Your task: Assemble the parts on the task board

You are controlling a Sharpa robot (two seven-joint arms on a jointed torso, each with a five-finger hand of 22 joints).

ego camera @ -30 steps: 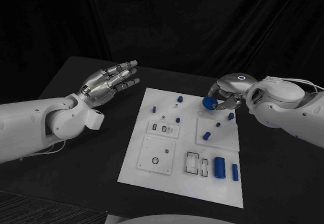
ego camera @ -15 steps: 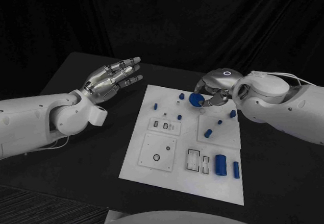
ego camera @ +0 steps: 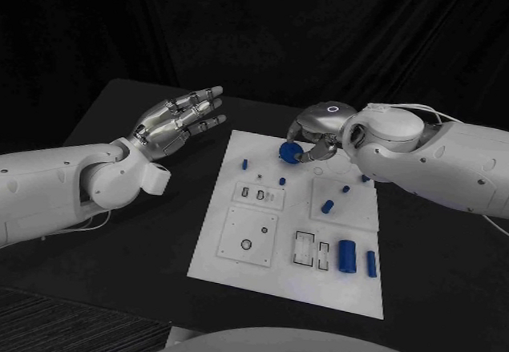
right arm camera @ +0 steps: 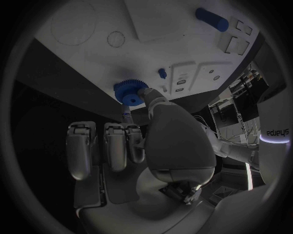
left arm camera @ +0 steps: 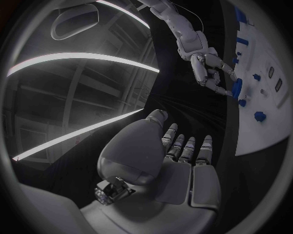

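Right hand [ego camera: 311,141]: pinches a small blue toothed gear [ego camera: 290,152] between thumb and a finger, the remaining fingers lying alongside. The gear hangs just above the far end of the white rectangular task board [ego camera: 261,273], clear of its face. The edge grip leaves the gear's flat side and bore open toward the board, likely so it can be lowered onto a post.

Gear, right wrist view [right arm camera: 127,91]: teeth show along the rim; it sits at the fingertips with the board's pale face behind it.

Left hand [ego camera: 174,125]: released, fingers spread and extended, holding nothing. It is raised over the black surface [ego camera: 122,272] beside the board's left edge, well apart from the parts, seemingly kept out of the working arm's way.

Board contents: short blue pegs [ego camera: 282,181] stand near the far end; a large blue cylinder [ego camera: 346,256] and a thinner blue rod [ego camera: 371,264] lie at the near right, by rectangular slots [ego camera: 304,252]. These appear unassembled.

Judgement: placement of the gear is in hand; most of the task remains.
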